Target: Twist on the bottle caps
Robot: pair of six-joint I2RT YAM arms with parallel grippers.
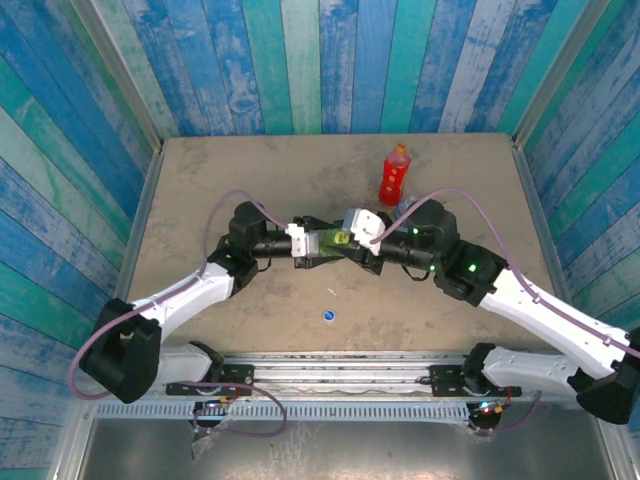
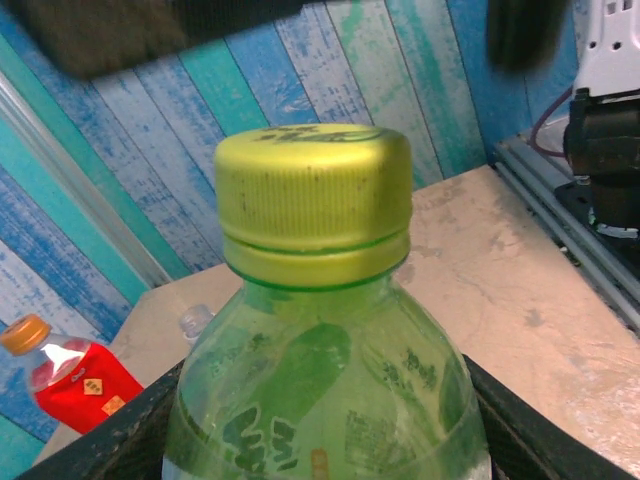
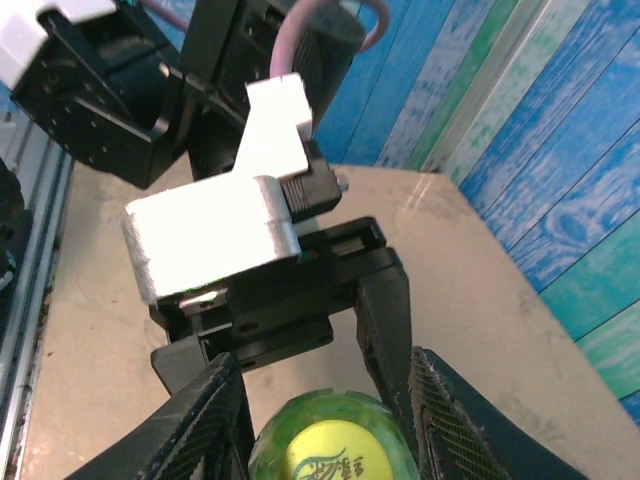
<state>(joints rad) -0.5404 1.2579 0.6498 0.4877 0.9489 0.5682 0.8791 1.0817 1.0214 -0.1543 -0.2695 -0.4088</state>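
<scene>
Left gripper [image 1: 322, 243] clamped on green bottle [image 1: 336, 241] at table [image 1: 200, 200] centre, right gripper [image 1: 368, 235] facing it at cap end. Blue cap [image 1: 328, 317] loose near front edge, red bottle [image 1: 394, 172] upright at back.

Left wrist: yellow-green cap [image 2: 314, 200] seated on green bottle neck. Right fingers [image 2: 100, 35] are blurred, above cap, clear of it. Orange cap [image 2: 24, 333] on red bottle.

Right wrist: right jaws part-open, flanking yellow-green cap.

Yellow-green cap [image 2: 314, 200] atop green bottle [image 2: 320, 400], red bottle [image 2: 80, 385] behind.
</scene>
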